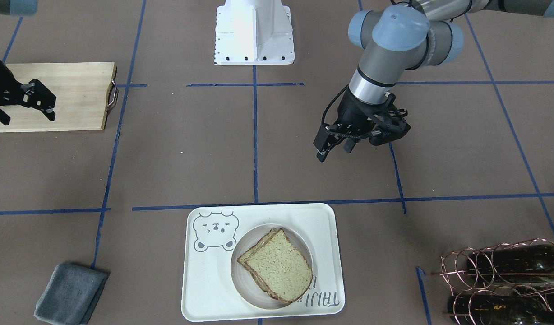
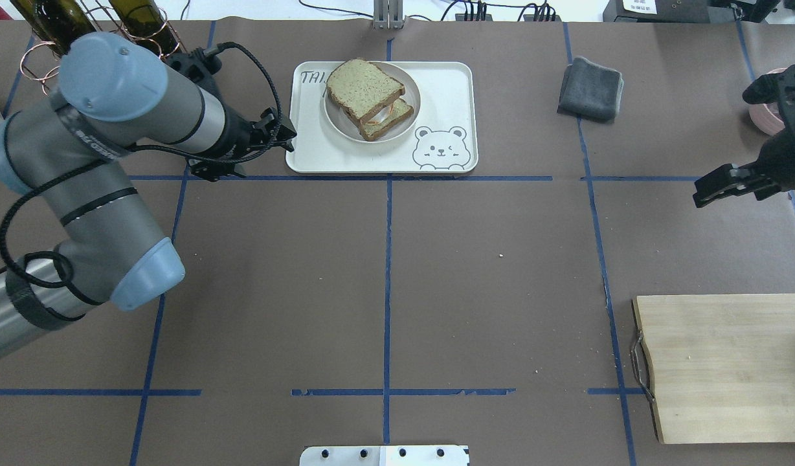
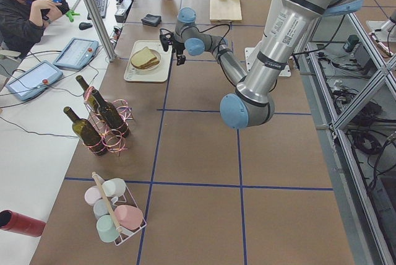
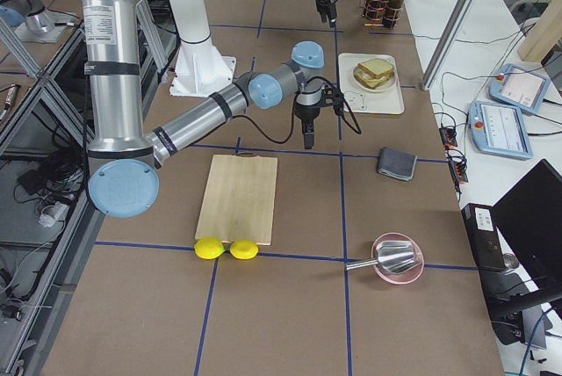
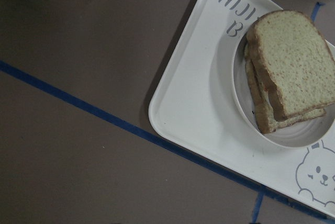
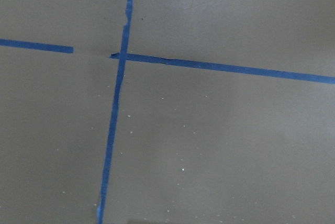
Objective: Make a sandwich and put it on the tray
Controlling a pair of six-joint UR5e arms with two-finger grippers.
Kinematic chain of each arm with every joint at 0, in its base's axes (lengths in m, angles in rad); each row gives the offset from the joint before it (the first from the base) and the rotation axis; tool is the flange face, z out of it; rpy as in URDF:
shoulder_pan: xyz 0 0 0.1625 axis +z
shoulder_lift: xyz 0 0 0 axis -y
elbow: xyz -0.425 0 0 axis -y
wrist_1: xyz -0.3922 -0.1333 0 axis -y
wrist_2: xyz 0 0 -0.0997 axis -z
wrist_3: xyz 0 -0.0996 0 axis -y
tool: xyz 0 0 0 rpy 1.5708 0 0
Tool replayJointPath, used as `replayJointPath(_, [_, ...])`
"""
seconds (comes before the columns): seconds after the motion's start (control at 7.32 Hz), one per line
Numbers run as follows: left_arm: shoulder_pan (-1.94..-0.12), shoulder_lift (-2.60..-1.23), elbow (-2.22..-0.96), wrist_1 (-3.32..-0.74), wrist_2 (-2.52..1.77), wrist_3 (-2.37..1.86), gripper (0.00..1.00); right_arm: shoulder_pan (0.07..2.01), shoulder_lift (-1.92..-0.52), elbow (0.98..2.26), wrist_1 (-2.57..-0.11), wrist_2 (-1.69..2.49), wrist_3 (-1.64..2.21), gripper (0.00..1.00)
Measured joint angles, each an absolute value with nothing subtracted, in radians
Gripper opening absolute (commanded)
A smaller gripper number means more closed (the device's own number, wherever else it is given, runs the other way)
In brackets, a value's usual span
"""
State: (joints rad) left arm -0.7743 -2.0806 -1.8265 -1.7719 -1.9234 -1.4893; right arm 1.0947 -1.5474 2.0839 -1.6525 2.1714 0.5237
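Note:
The sandwich (image 1: 277, 266), two stacked slices of speckled tan bread with dark crust, lies on a small round cream plate (image 1: 241, 280) on the cream bear tray (image 1: 205, 289). A white sliver shows between the slices in the overhead view (image 2: 388, 116). My left gripper (image 1: 334, 151) is open and empty, above the table just off the tray's edge (image 2: 284, 139). Its wrist view shows the sandwich (image 5: 290, 67) and the tray (image 5: 188, 109). My right gripper (image 1: 28, 118) is open and empty, far from the tray, over bare table beside the cutting board.
A light wooden cutting board (image 2: 727, 369) with a metal handle lies near the right arm. A folded grey cloth (image 2: 590, 88) lies beside the tray. A copper rack with wine bottles (image 1: 502, 280) stands near the left arm. Two lemons (image 4: 226, 249) and a pink bowl (image 4: 397, 262) lie beyond the board.

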Motion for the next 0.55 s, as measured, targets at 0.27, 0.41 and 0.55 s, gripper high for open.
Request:
replayJointPath(0.27, [-0.869, -2.01, -1.932, -1.622, -1.928, -1.219, 1.0, 1.258, -1.563, 2.02, -1.722, 2.226, 0.242, 1.0])
replayJointPath(0.41, [-0.922, -1.977, -1.955, -1.564, -1.94, -1.08, 1.0, 1.343, -1.588, 1.972, -1.734, 2.276, 0.121, 1.0])
replayJointPath(0.55, [-0.977, -1.935, -1.963, -1.538, -1.974, -0.947, 1.0, 1.416, -1.61, 1.931, -1.736, 2.337, 0.056, 1.0])
